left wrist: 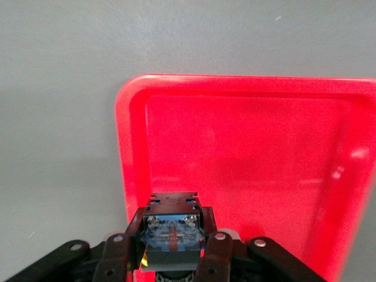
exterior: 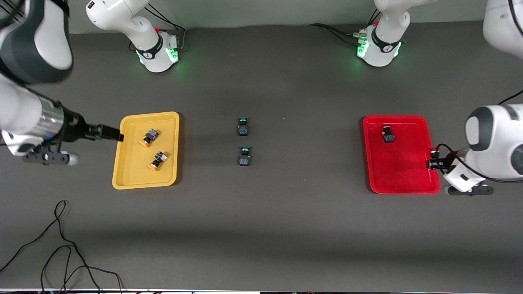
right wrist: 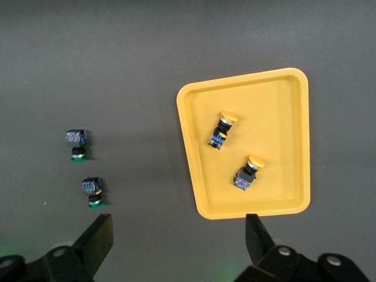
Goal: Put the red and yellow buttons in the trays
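Note:
The red tray [exterior: 402, 163] holds one red-capped button [exterior: 388, 134]. My left gripper [exterior: 434, 162] is shut on the second red-capped button [exterior: 434, 154] over the tray's rim at the left arm's end. In the left wrist view the button's black-and-blue body [left wrist: 172, 226] sits between the fingers [left wrist: 214, 249], above the red tray [left wrist: 247, 153]. The yellow tray [exterior: 135, 171] holds two yellow-capped buttons [exterior: 150, 137] [exterior: 158, 160], both lying on their sides. My right gripper [exterior: 112, 132] is open and empty, over the yellow tray's rim at the right arm's end.
Two green-capped switches [exterior: 243, 125] [exterior: 244, 156] lie on their sides on the table midway between the trays; both show in the right wrist view [right wrist: 76, 143] [right wrist: 92, 191], as does the yellow tray [right wrist: 282, 117]. A black cable [exterior: 61, 245] lies near the front edge. The arm bases stand along the back.

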Controlling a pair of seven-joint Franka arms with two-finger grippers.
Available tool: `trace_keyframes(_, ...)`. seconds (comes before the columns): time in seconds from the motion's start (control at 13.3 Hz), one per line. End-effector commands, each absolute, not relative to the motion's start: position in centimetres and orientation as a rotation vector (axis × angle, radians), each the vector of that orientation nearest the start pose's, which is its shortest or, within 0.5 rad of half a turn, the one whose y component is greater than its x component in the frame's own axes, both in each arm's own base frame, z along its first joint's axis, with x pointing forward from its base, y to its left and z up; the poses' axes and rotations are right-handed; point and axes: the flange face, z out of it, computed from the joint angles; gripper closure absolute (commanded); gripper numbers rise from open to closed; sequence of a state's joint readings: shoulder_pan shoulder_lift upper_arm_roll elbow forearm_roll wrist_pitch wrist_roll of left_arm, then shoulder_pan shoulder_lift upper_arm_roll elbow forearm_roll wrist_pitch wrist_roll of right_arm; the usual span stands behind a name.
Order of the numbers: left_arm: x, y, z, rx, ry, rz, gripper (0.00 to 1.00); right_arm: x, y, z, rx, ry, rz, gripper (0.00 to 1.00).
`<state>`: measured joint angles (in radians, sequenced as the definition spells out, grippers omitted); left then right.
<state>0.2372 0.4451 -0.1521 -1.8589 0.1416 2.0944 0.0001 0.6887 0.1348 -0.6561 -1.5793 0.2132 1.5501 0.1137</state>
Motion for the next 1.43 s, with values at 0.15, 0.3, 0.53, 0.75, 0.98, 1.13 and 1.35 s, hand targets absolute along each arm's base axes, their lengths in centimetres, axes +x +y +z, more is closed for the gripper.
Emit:
trace_keyframes(0.15,57.7,3.7,20.4,-3.103,0.044,0.264,1.0,51.2,4.2,59.6,-3.037,0.089,0.068,0.0)
trace_keyframes(0.3,57.6,3.7,19.5,-3.109,0.044,0.254,1.0,47.9,3.0,59.8,-3.052,0.099,-0.047,0.0)
trace_keyframes(0.53,57.7,3.5,20.7,-3.108,0.044,0.257,0.0,47.0,2.4,59.9,-3.075,0.072,-0.062,0.0)
trace_keyframes(0.75,59.2,3.5,28.6,-3.074,0.038,0.239,0.0,47.8,2.0,59.8,-3.121,-0.029,-0.042,0.0)
trace_keyframes(0.98,62.3,2.7,40.4,-3.048,0.055,0.235,0.0,47.6,2.3,59.6,-3.169,-0.062,-0.002,0.0)
trace_keyframes(1.13,63.7,-0.3,47.8,-3.039,0.092,0.248,0.0,47.5,2.0,59.9,-3.171,-0.052,-0.009,0.0)
trace_keyframes(1.35,63.1,-1.9,53.3,-3.042,0.106,0.133,0.0,47.5,1.3,60.4,-3.175,-0.019,-0.023,0.0)
